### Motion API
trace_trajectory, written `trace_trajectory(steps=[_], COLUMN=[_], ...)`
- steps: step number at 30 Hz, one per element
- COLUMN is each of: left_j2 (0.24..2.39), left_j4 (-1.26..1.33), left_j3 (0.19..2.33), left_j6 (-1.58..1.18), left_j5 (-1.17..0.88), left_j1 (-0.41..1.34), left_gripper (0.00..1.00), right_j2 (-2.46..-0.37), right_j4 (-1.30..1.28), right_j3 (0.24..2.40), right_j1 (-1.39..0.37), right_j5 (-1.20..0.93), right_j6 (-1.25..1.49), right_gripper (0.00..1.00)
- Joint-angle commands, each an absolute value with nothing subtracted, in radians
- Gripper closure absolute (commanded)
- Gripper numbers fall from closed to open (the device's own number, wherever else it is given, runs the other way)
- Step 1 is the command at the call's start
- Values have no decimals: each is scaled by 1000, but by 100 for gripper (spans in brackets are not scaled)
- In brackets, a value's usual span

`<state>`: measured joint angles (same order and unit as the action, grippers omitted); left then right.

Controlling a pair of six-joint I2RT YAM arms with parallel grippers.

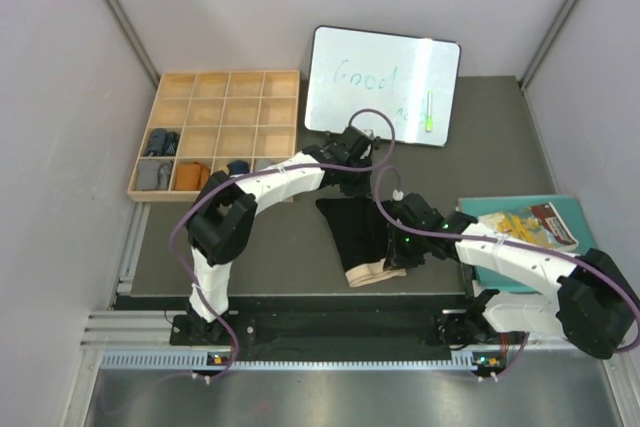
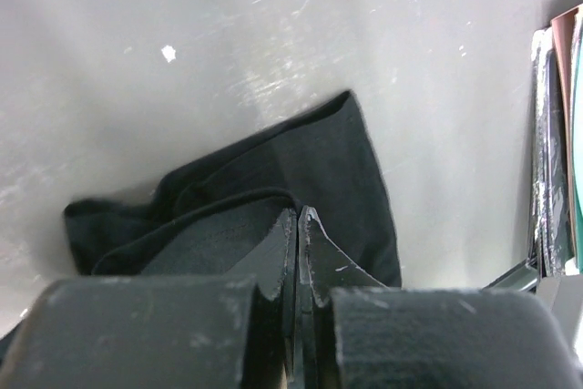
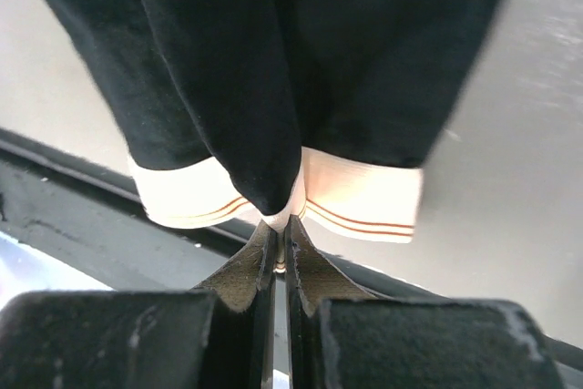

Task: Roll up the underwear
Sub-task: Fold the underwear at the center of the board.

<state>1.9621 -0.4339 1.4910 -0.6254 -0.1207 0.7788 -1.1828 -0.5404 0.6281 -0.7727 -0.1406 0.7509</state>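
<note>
The black briefs [image 1: 355, 232] are partly lifted near the middle of the tabletop [image 1: 280, 257]. Their long axis runs from 12 o'clock to 6 o'clock, and the beige waistband [image 1: 368, 274] is at the 6 o'clock end, closest to the arm bases.

The left gripper [image 2: 299, 218] sits at the 12 o'clock end of the garment. Its jaws are pressed together with a ridge of black cloth bunched against them. I cannot tell whether any cloth is actually caught between them.

The right gripper [image 3: 281, 223] is at about 4 o'clock from the garment's centre, beside the waistband. Its jaws are together and appear to nip a fold where black cloth drapes over the beige band.

So the arms hold opposite ends of the long axis, the left far and the right near. A roll would most likely travel along that line, and the right arm looks better placed to start it, since the stiffer waistband edge is already in its pinch. The risk I see is the soft cloth sliding out of so narrow a grip.

The wooden compartment tray [image 1: 228, 74] stands at 10 o'clock, well apart, with several small bundles in its near-left cells.
</note>
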Motion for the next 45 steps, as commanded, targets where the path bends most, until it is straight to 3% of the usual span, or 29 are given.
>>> trace_trajectory(steps=[1, 37, 38, 40, 42, 45], left_j2=[2009, 2178, 2180, 2178, 2169, 2142], left_j4=[-448, -463, -460, -451, -443, -405], left_j3=[1578, 1752, 1753, 1756, 1759, 1749], left_j6=[-603, -584, -583, -583, -586, -586], left_j5=[-130, -132, -140, -155, -172, -189], left_j1=[801, 865, 868, 868, 873, 880], left_gripper=[100, 100, 100, 95, 78, 56], right_j2=[-1143, -1094, -1092, -1082, -1068, -1034], right_j4=[-564, -623, -626, -649, -679, -692], right_j3=[603, 531, 531, 543, 570, 594], right_j1=[-730, -686, -686, -686, -683, -652], right_j5=[-121, -54, -52, -48, -31, -38], right_j6=[736, 770, 772, 772, 769, 759], right_gripper=[100, 100, 98, 79, 62, 50])
